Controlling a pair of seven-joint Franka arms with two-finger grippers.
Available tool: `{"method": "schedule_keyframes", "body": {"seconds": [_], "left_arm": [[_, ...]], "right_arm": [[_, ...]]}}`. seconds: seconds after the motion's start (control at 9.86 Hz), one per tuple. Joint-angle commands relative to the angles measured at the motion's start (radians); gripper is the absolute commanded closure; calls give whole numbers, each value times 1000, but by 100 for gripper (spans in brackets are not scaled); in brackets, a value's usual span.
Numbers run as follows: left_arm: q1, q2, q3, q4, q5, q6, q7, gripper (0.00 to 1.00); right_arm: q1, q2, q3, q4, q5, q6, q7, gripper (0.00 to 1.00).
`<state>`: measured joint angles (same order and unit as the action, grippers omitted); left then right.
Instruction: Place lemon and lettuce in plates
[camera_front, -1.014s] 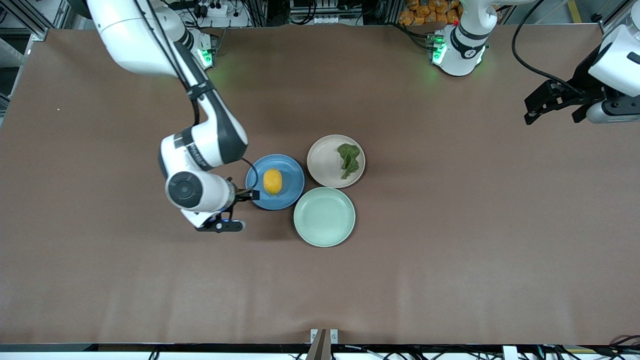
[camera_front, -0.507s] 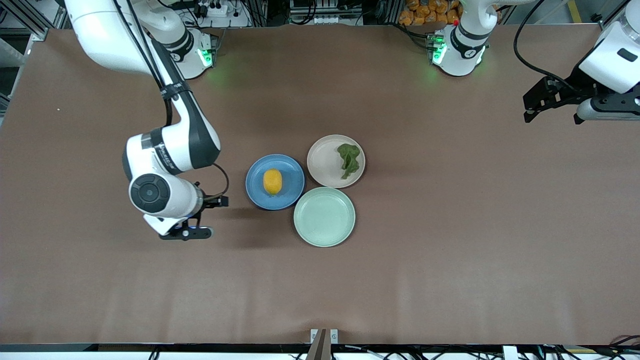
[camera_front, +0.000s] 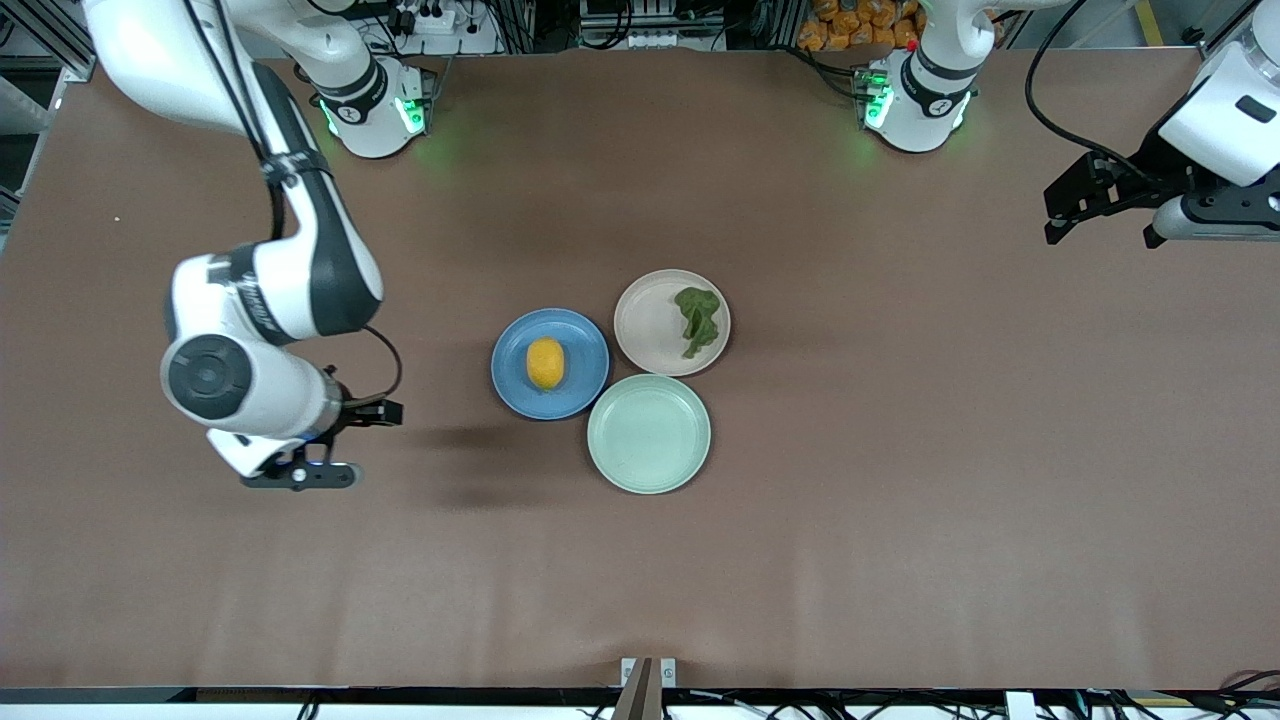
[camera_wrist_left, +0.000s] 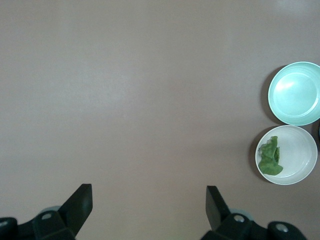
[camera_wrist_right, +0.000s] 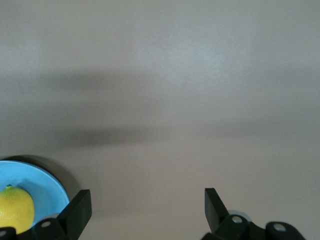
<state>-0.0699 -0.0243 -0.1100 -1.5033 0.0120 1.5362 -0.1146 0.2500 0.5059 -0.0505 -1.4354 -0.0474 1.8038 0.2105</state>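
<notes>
The yellow lemon (camera_front: 545, 362) lies on the blue plate (camera_front: 578, 392) in the middle of the table. The dark green lettuce (camera_front: 697, 318) lies on the beige-pink plate (camera_front: 645, 320) beside it. My right gripper (camera_front: 388, 412) is open and empty, over bare table apart from the blue plate, toward the right arm's end. Its wrist view (camera_wrist_right: 148, 202) shows the lemon (camera_wrist_right: 15, 207) and the blue plate's rim (camera_wrist_right: 52, 187) at the edge. My left gripper (camera_front: 1100, 237) is open and empty, high over the left arm's end of the table. Its wrist view (camera_wrist_left: 149, 200) shows the lettuce (camera_wrist_left: 271, 157) on its plate (camera_wrist_left: 300, 155).
An empty pale mint-green plate (camera_front: 648, 433) touches both other plates, nearer to the front camera; it also shows in the left wrist view (camera_wrist_left: 295, 92). Brown table cloth (camera_front: 900, 500) lies all around the plates.
My right gripper has drawn back from the blue plate's rim toward the right arm's end of the table, leaving the lemon on the plate. The left arm has barely shifted.
</notes>
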Motion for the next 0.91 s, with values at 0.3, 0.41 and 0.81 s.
{"method": "schedule_keyframes", "body": {"seconds": [0.3, 0.41, 0.81], "left_arm": [[13, -6, -5, 8, -17, -19, 36, 0], [15, -6, -4, 6, -20, -19, 70, 0], [15, -6, 0, 3, -23, -36, 118, 0]], "right_arm": [[-141, -179, 18, -59, -15, -41, -123, 0], [-152, -205, 18, -68, -15, -44, -128, 0], [-245, -305, 56, -100, -8, -76, -188, 0]]}}
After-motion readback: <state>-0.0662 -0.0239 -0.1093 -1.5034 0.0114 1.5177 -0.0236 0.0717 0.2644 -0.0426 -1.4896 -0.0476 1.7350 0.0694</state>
